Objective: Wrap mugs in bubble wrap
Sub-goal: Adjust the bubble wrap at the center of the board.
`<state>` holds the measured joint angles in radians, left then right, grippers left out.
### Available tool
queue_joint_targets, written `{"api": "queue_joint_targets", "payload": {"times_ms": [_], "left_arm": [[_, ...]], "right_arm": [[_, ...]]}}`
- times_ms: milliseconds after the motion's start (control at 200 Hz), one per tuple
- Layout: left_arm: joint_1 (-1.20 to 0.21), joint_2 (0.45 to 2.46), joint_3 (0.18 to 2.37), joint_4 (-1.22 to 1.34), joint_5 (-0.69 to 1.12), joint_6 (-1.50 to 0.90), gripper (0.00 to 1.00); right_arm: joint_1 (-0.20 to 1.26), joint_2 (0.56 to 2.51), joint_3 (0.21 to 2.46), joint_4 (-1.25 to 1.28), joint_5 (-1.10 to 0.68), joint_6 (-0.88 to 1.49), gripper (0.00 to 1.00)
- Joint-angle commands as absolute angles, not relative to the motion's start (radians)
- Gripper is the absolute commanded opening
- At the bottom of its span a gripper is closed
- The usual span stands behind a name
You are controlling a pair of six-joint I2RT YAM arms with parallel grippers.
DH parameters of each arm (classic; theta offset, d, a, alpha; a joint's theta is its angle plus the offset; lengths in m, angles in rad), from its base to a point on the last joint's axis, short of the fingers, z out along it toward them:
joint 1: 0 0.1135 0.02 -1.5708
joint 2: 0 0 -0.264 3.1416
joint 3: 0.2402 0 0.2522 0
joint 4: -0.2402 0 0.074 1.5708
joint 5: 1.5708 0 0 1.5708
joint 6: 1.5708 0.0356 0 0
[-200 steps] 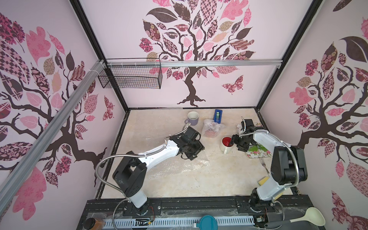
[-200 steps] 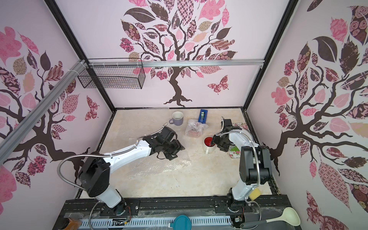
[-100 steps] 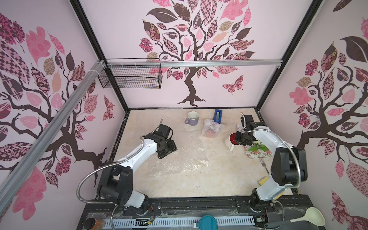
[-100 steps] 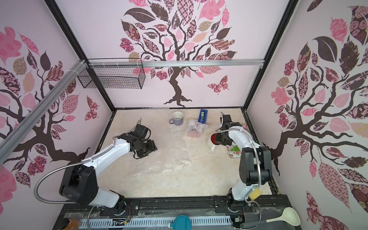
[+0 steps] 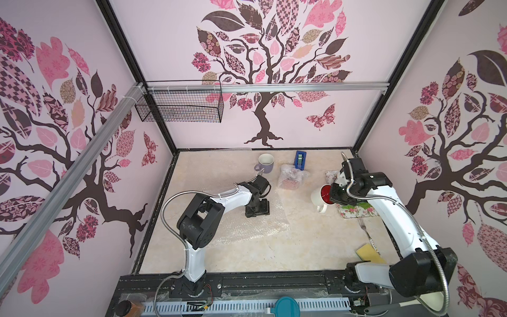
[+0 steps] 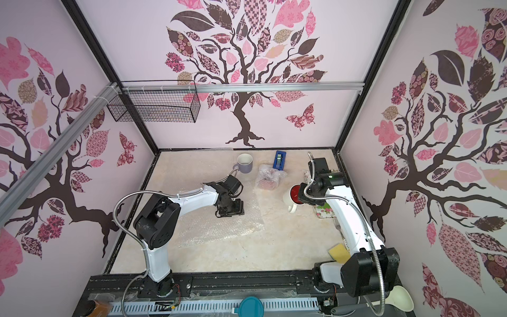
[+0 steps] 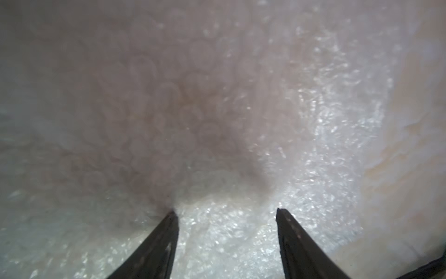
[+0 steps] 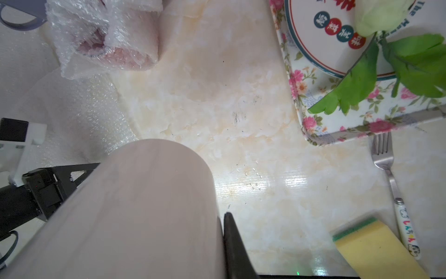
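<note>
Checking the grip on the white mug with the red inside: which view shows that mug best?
Both top views: the white mug shows nearly whole, red inside and handle visible. The right wrist view shows only its pale outer wall, close up; the left wrist view shows none of it.

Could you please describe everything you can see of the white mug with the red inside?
The white mug looks like glossy ceramic: plain white outside, red inside, with a white loop handle. It is tipped, mouth toward the right arm, handle toward the near edge. The right gripper is shut on its rim, one black finger against the outer wall. It is between the flat bubble wrap sheet and the floral tray; whether it touches the table is unclear.
</note>
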<state>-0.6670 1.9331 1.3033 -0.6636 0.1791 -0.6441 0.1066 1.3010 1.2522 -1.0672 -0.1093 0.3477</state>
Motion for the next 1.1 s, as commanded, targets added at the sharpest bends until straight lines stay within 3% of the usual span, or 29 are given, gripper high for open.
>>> {"api": "queue_joint_targets", "payload": {"times_ms": [0, 260, 485, 590, 705, 805, 910, 1095], "left_arm": [[-0.733, 1.997, 1.343, -0.667, 0.186, -0.624, 0.67], [-0.890, 2.036, 1.459, -0.749, 0.174, -0.604, 0.67], [-0.807, 1.827, 1.515, -0.880, 0.030, -0.606, 0.70], [-0.737, 1.636, 1.442, -0.966, -0.019, -0.627, 0.71], [-0.615, 1.395, 1.180, -0.997, 0.002, -0.723, 0.71], [-0.462, 1.262, 0.951, -0.994, 0.067, -0.762, 0.62], [-0.349, 1.256, 0.793, -0.873, 0.170, -0.769, 0.51], [-0.332, 1.351, 0.813, -0.803, 0.150, -0.764, 0.47]], "right_arm": [[0.109, 1.253, 1.357, -1.109, -0.137, 0.348, 0.00], [0.109, 1.244, 1.338, -1.115, -0.184, 0.357, 0.00], [0.135, 1.203, 1.239, -1.014, -0.319, 0.338, 0.00], [0.231, 1.228, 1.212, -0.952, -0.371, 0.297, 0.00], [0.485, 1.294, 1.192, -0.819, -0.334, 0.261, 0.00], [0.693, 1.417, 1.226, -0.760, -0.279, 0.214, 0.00], [0.804, 1.529, 1.233, -0.700, -0.243, 0.193, 0.00], [0.867, 1.661, 1.291, -0.736, -0.178, 0.123, 0.00]]}}
